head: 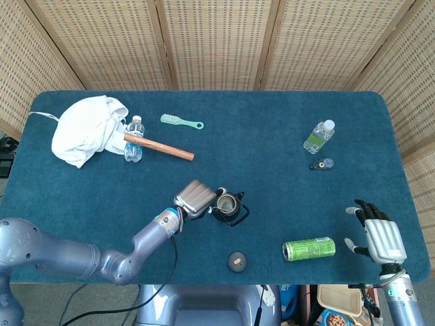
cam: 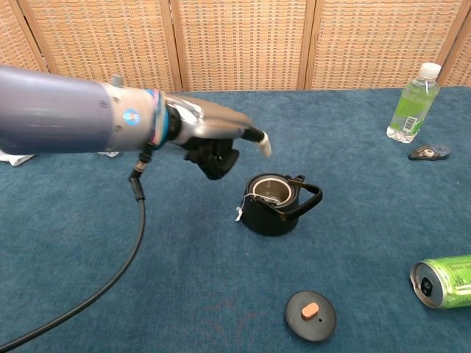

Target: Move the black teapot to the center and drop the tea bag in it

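I'm working in what looks like a staged test room: woven rattan folding screens [head: 217, 41] wall off a blue carpeted tabletop [head: 272, 122] strewn with unrelated household items.
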`<action>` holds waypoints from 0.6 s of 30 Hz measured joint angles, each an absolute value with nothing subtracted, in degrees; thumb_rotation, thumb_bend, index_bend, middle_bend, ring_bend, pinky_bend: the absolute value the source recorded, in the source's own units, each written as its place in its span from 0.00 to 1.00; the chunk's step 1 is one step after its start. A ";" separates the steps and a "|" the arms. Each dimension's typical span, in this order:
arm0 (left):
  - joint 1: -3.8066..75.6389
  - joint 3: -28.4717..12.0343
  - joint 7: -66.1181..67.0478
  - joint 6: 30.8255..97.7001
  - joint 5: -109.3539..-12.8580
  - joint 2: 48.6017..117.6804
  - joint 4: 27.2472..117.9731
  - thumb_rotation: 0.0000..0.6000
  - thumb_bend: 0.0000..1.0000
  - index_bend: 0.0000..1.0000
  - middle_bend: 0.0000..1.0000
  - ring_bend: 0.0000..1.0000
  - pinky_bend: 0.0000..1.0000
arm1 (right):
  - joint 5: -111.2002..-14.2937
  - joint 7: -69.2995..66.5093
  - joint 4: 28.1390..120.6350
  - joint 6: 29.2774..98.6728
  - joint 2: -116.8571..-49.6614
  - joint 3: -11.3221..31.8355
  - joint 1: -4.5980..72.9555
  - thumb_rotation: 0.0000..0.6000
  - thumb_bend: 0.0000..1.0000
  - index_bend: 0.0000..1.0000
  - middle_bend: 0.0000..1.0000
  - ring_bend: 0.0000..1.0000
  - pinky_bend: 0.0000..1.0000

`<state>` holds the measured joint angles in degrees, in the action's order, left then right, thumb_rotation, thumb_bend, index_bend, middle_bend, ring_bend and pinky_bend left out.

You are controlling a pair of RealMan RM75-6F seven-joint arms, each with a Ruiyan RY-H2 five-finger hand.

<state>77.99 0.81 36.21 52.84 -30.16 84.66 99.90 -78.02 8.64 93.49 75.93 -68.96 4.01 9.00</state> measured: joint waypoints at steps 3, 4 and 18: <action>74.64 1.23 34.40 56.31 -33.37 82.18 102.98 1.00 0.89 0.09 0.67 0.69 0.69 | -78.16 8.67 93.45 75.86 -68.95 4.12 9.20 1.00 0.38 0.31 0.23 0.19 0.31; 73.65 1.39 33.87 57.38 -34.32 81.53 103.74 1.00 0.89 0.09 0.66 0.68 0.69 | -78.23 8.63 93.41 75.84 -68.95 4.16 9.28 1.00 0.38 0.31 0.23 0.19 0.31; 59.54 5.33 30.04 73.58 -48.09 75.46 110.18 1.00 0.69 0.09 0.40 0.45 0.59 | -78.66 8.53 93.07 75.68 -69.11 4.48 9.88 1.00 0.38 0.31 0.23 0.19 0.30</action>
<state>59.54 5.33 30.04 73.58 -48.09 75.46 110.18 -78.66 8.53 93.07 75.68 -69.11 4.48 9.88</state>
